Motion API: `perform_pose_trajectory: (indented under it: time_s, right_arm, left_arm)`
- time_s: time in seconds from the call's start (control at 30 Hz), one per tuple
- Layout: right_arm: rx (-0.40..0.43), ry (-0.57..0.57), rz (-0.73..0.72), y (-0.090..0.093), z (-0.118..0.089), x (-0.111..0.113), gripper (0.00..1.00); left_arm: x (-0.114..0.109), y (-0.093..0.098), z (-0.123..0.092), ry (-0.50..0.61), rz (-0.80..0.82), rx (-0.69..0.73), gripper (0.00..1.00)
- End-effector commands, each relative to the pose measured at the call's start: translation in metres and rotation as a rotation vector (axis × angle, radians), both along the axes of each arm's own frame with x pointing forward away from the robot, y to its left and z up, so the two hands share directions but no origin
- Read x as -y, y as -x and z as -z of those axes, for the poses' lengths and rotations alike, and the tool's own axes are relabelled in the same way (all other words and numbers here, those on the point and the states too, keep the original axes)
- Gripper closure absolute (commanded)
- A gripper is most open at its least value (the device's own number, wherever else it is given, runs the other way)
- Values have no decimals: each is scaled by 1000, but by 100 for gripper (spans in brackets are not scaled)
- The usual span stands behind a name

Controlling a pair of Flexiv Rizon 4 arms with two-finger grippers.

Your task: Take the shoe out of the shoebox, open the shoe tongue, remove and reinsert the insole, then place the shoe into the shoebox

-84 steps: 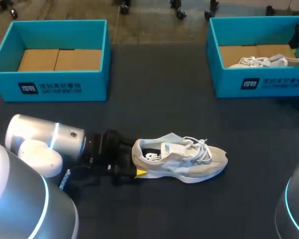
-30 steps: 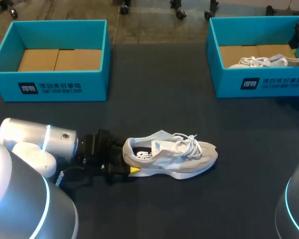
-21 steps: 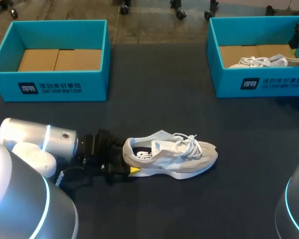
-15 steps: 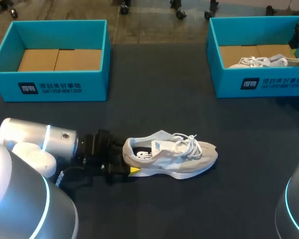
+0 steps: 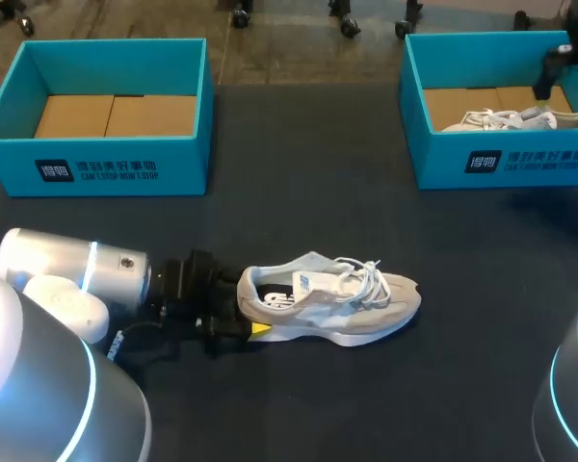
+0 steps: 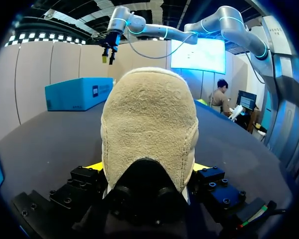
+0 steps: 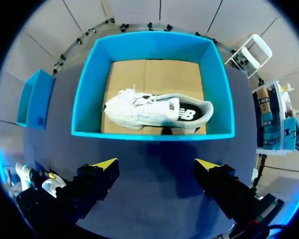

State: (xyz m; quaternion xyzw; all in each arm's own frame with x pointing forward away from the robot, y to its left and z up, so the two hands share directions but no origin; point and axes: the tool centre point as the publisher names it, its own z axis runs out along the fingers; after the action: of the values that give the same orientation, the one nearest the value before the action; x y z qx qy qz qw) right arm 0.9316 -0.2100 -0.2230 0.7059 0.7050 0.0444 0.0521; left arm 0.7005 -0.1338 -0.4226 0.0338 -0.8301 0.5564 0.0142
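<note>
- Of the left end effector [image 5: 248, 325], only one yellow tip is seen in the head view, low beside the heel. The rest is hidden by the shoe [image 5: 328, 296] and the black wrist.
- In the left wrist view only the shoe's rounded, fuzzy beige heel is shown; toe and laces are hidden behind it.
- The heel is pinched from both sides by the left end effector, with a yellow tip at each side.
- The shoe is stood on its sole on the dark counter [image 5: 299, 192], toe pointed right, with a pale grey upper, a white sole and loose white laces.
- The right end effector [image 7: 155, 164] is held spread with nothing between its fingers, and the right shoebox [image 7: 152, 135] is ahead of it.
- A second shoe [image 7: 157, 110], white, is stood on its sole on that box's brown cardboard floor.
- In the head view the right shoebox is cut off at the edge, and the second shoe is partly hidden by the front wall.
- The left shoebox [image 5: 106, 168], with teal walls and a brown cardboard floor, is set well apart from the shoe.
</note>
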Motion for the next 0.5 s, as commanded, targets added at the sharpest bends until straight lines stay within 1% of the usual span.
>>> perform_pose_trajectory:
  time_s: [0.03,0.2,0.37,0.5]
  right_arm:
    - [46,28,12,20,-1,-21,0]
    - [47,20,38,34,4,-49,0]
    - [42,15,50,49,8,-87,0]
    - [43,-2,47,61,9,-112,0]
  left_arm:
    - [-1,2,1,-1,-2,0,100]
    - [-1,2,1,-1,-2,0,100]
    - [-1,2,1,-1,-2,0,100]
    - [-1,2,1,-1,-2,0,100]
